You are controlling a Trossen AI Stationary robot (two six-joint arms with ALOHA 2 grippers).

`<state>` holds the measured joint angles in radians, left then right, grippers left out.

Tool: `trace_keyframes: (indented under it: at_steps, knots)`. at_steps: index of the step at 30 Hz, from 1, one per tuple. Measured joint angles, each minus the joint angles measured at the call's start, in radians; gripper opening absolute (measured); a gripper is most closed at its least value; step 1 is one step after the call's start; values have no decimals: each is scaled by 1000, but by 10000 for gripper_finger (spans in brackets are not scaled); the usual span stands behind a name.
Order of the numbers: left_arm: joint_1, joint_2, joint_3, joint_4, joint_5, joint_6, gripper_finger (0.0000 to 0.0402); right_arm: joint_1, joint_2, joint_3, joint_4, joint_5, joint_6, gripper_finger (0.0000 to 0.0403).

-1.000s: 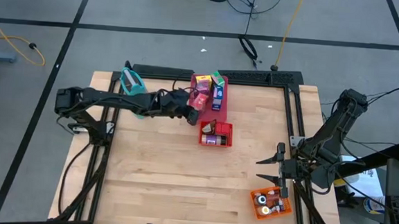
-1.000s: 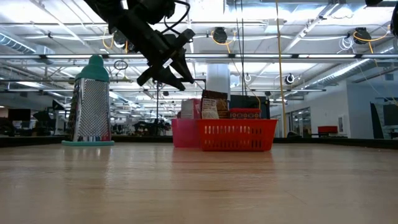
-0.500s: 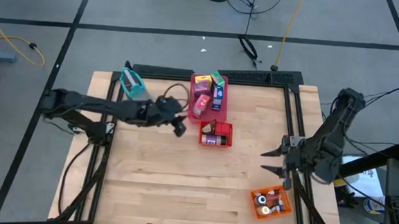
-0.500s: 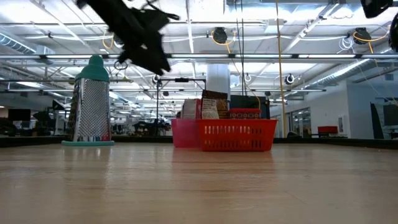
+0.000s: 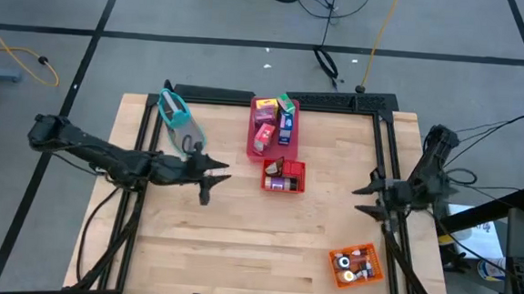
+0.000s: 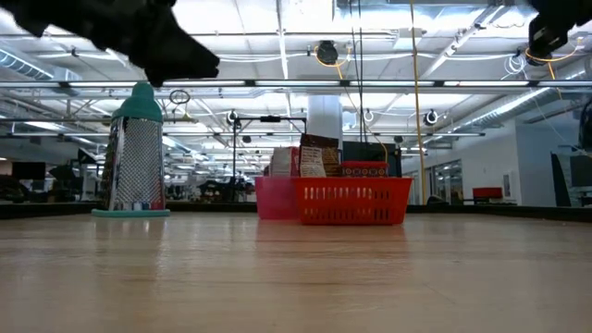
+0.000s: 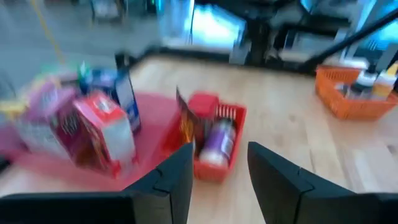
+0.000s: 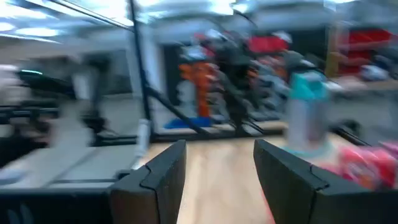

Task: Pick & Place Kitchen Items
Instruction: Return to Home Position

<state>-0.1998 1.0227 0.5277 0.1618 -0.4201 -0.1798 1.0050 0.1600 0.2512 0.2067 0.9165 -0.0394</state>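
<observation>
Left gripper [image 5: 216, 182] has backed off from the pink bin [image 5: 286, 147], fingers spread, empty — the red cereal box [image 7: 102, 134] sits inside among other cartons [image 5: 285, 123]. Right gripper [image 5: 359, 200], open too, is drawing back — heading home, I guess

Table [image 5: 238, 246]: lying inside a black frame [image 5: 338, 100].
Pink tray [image 5: 284, 152]: sitting at its far edge.
Red basket [image 5: 303, 177]: standing just before the tray.
Orange bin [image 5: 334, 263]: sitting by the near right corner.
Cables [image 5: 326, 62]: trailing across the floor [image 5: 206, 16].
</observation>
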Motion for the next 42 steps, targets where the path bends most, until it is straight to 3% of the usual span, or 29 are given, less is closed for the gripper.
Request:
trace_keyframes:
  at_steps: [4,9,12,17,23,28,35,42]
  knots:
    - [-2,-47,-136,225,0,92,154,-21,-146,-30,26,-172,-128,182]
    - [1,-79,-264,353,-19,117,154,-50,-151,-36,20,-84,-179,183]
    - [1,-83,-315,448,-27,122,154,-62,-159,-35,-63,-214,-143,183]
    - [69,-88,-354,481,114,196,154,-115,-158,-35,-202,-222,-10,183]
    - [227,-107,-409,453,225,121,154,-237,-158,-34,-197,-215,-47,183]
    - [255,-165,-514,533,319,68,154,-362,-158,-34,-226,-276,-50,183]
    - [191,-271,-518,421,186,11,154,-575,-158,-35,-289,-392,-33,183]
    - [76,-298,-517,318,27,-112,154,-817,-158,-39,-382,-561,-19,183]
